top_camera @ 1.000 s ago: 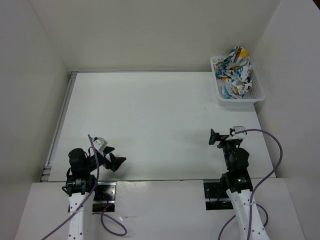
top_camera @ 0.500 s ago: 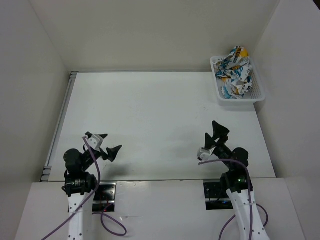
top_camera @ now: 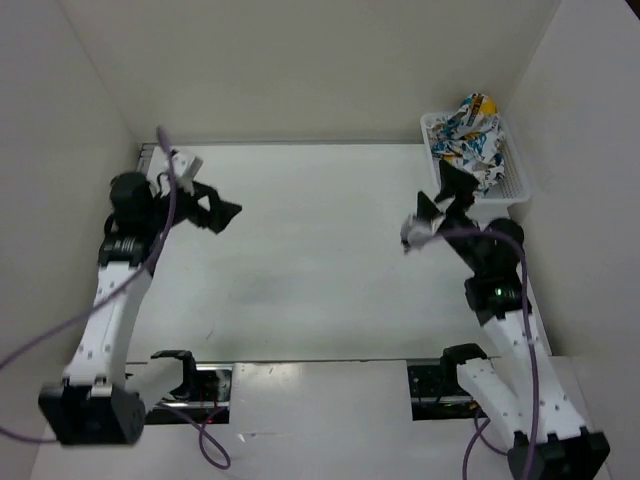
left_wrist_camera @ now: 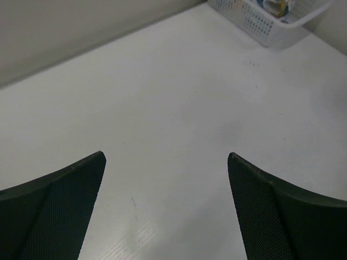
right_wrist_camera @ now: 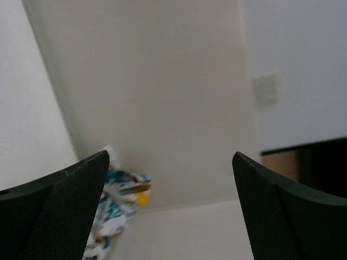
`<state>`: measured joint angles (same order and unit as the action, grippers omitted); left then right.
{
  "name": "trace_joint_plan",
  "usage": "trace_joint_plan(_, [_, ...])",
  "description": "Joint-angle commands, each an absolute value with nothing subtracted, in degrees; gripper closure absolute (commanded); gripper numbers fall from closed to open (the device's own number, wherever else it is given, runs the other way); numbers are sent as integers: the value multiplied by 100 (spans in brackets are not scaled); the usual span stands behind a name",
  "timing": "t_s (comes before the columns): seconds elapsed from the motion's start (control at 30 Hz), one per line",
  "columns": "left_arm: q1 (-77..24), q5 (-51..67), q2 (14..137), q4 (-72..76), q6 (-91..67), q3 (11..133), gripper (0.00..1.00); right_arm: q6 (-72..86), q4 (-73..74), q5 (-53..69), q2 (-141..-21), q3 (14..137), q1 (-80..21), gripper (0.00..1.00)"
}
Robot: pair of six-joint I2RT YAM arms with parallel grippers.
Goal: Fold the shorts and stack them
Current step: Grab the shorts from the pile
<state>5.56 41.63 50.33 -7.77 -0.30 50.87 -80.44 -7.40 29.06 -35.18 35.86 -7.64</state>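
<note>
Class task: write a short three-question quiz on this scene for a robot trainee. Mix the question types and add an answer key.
1. True or false: the white fabric shorts with teal, yellow and black print lie crumpled inside the white plastic mesh basket.
2. Which is nearer the basket? A. the left end effector B. the right end effector
3. Fill in: neither end effector holds anything; both stand ____.

Key: 1 true; 2 B; 3 open.
</note>
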Motion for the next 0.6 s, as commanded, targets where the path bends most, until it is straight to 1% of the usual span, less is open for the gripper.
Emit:
trace_joint_plan(0.0, [-113,3034,7036,-1843,0,6637,0,-5920,-905,445,-5207,5117,-1089,2])
trace_joint_plan(0.03, [-227,2910,7423,-2237,0,6940,0,-4845,-714,-56,-6291,5568,-1090,0])
trace_joint_plan(0.07, [-307,2909,7940,-2311,0,7161,0,-4312,-451,-479,-6841,6086,-1090,0])
trace_joint_plan(0.1, [-421,2857,8084,-2312,0,7276,0,-3785,-161,-892,-7369,7091,-890,0])
trace_joint_plan(0.13, [-422,2856,8190,-2181,0,7338,0,-2753,68,-896,-8183,7493,-714,0])
trace_joint_plan(0.2, [-501,2734,8524,-2180,0,7531,0,-2025,89,-756,-8699,8057,-310,0])
trace_joint_plan(0.23, [-501,2733,8778,-2180,0,7628,0,-1726,10,-817,-8945,8199,-308,0])
trace_joint_plan(0.27, [-501,2646,8893,-2180,0,7759,0,-1644,9,-913,-9469,8366,-238,0])
trace_joint_plan(0.33, [-501,2514,9201,-2180,0,7813,0,-1416,70,-1457,-10069,9050,-71,0])
trace_joint_plan(0.37, [-501,2461,9280,-2180,0,7953,0,-1050,279,-1633,-10699,9627,34,0])
trace_joint_plan(0.4, [-501,2461,9368,-2180,0,7954,0,-863,281,-1835,-10966,9842,244,0])
trace_joint_plan(0.43, [-501,2539,9508,-2127,0,8015,0,-696,281,-2289,-11169,10044,324,0])
trace_joint_plan(0.57, [-501,3023,9703,-2074,0,8016,0,-739,-246,-3101,-11863,10046,535,0])
